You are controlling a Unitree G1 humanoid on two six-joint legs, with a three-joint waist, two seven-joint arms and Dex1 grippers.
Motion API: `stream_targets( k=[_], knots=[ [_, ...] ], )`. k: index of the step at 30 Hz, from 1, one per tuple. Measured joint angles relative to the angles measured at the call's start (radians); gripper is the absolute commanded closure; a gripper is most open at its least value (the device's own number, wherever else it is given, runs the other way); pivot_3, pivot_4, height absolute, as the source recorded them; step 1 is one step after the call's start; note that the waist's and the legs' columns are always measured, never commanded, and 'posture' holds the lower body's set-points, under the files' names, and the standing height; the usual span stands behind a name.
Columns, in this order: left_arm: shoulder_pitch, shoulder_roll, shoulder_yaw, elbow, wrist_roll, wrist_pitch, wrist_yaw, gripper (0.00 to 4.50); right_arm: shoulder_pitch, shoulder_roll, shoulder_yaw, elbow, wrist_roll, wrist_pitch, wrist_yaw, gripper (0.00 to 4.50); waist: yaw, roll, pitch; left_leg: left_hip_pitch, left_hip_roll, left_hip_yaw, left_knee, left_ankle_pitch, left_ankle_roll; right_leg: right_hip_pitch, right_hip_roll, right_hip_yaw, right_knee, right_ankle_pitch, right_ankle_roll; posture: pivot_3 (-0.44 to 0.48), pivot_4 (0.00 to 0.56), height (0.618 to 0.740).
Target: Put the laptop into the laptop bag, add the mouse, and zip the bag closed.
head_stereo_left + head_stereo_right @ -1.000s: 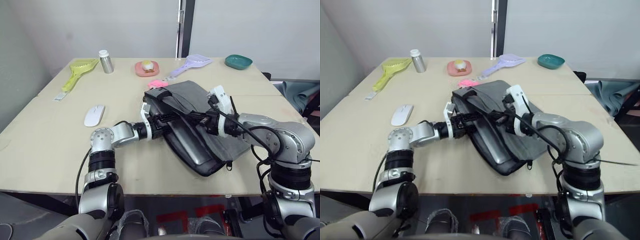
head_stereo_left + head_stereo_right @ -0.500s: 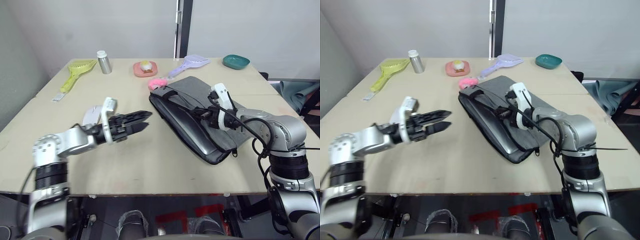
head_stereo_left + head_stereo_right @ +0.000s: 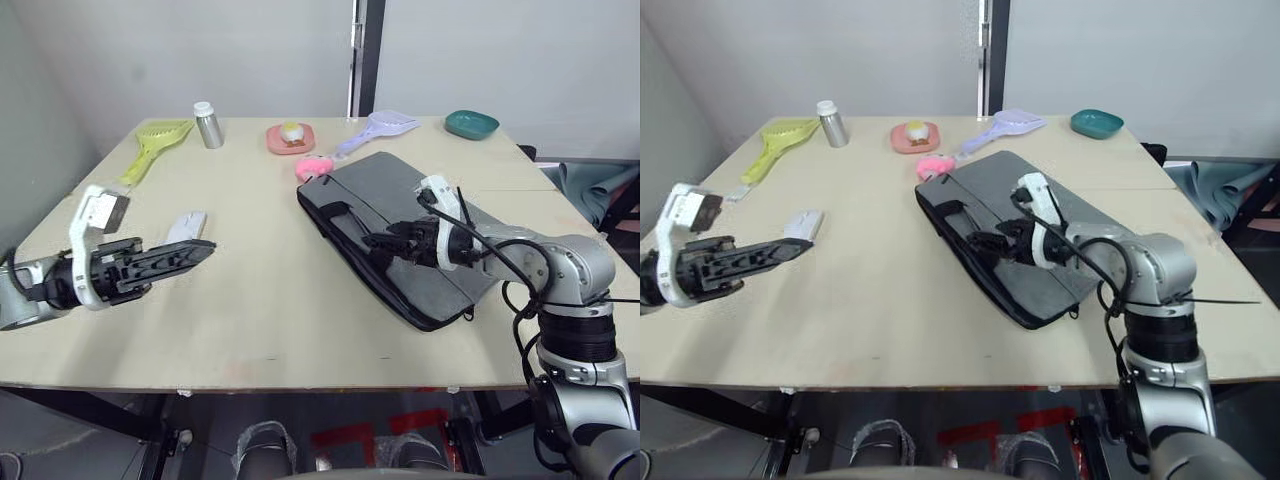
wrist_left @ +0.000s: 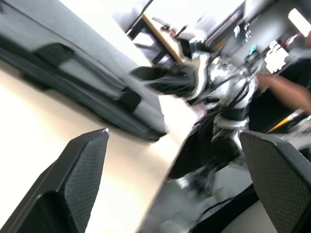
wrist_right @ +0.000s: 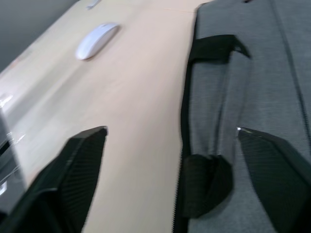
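The grey laptop bag (image 3: 400, 225) lies flat on the table, right of centre, with its black strap handles (image 5: 214, 51) on top. The laptop is hidden. My right gripper (image 3: 385, 240) hovers low over the bag's near left edge, open, with nothing between its fingers (image 5: 77, 160). The white mouse (image 3: 187, 227) lies on the left side of the table, also seen in the right wrist view as the mouse (image 5: 97, 40). My left gripper (image 3: 200, 255) is held open just in front of the mouse, pointing right toward the bag and holding nothing.
Along the table's far edge stand a yellow-green scoop (image 3: 155, 140), a silver bottle (image 3: 208, 124), a pink plate with food (image 3: 293, 136), a lilac scoop (image 3: 380, 127) and a teal dish (image 3: 472, 123). A pink plush toy (image 3: 315, 166) touches the bag's far corner.
My left arm has pulled back from the bag's mouth to the left, ending by the mouse. My right gripper has opened and let go of the bag, which now lies flat over the laptop.
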Motion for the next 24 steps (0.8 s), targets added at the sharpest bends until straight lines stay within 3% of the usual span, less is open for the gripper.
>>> stream_targets(
  k=[3, 5, 8, 14, 18, 24],
  knots=[
    [0.071, 0.075, 0.012, 0.063, 0.148, -0.141, -0.12, 0.0, 0.025, -0.215, -0.032, -0.053, 0.038, -0.025, 0.135, 0.02, 0.01, -0.001, 0.0, 0.001, 0.0, 0.001, -0.005, -0.001, 0.001, 0.001, 0.0, 0.0, -0.006, -0.001, 0.001, 0.0, 0.15, 0.74],
    [0.135, 0.101, 0.033, 0.125, 0.24, -0.226, -0.18, 0.0, 0.143, -0.409, -0.079, -0.065, 0.027, -0.097, 0.263, 0.02, 0.019, -0.001, -0.001, 0.001, -0.001, 0.001, -0.009, -0.002, 0.004, 0.002, 0.0, 0.0, -0.011, -0.002, 0.002, 0.0, 0.15, 0.74],
    [0.145, 0.101, 0.054, 0.215, 0.308, -0.29, -0.211, 0.0, 0.267, -0.533, -0.123, -0.011, -0.027, -0.22, 0.38, 0.02, 0.016, -0.002, -0.001, 0.001, 0.0, 0.002, -0.01, -0.003, 0.005, 0.001, 0.001, -0.001, -0.009, -0.003, 0.0, 0.0, 0.15, 0.74],
    [0.15, 0.101, 0.083, 0.312, 0.362, -0.341, -0.246, 0.0, 0.485, -0.609, -0.205, 0.064, -0.135, -0.437, 0.504, 0.02, 0.001, -0.002, -0.001, 0.003, 0.001, 0.004, -0.006, -0.003, 0.006, 0.0, 0.0, 0.001, -0.003, -0.004, -0.003, 0.0, 0.15, 0.74],
    [0.2, 0.104, 0.114, 0.459, 0.448, -0.415, -0.272, 0.0, 0.661, -0.609, -0.37, 0.109, -0.223, -0.595, 0.571, 0.02, -0.001, -0.002, -0.002, 0.003, 0.001, 0.005, -0.006, -0.004, 0.008, 0.0, 0.0, 0.002, -0.004, -0.005, -0.004, 0.0, 0.15, 0.74],
    [0.192, 0.129, 0.119, 0.621, 0.548, -0.515, -0.282, 0.0, 0.735, -0.581, -0.516, 0.177, -0.281, -0.725, 0.591, 0.02, 0.001, -0.005, -0.003, 0.004, 0.001, 0.005, -0.005, -0.004, 0.009, 0.001, 0.0, 0.002, -0.003, -0.005, -0.005, 0.0, 0.15, 0.74]
  ],
)
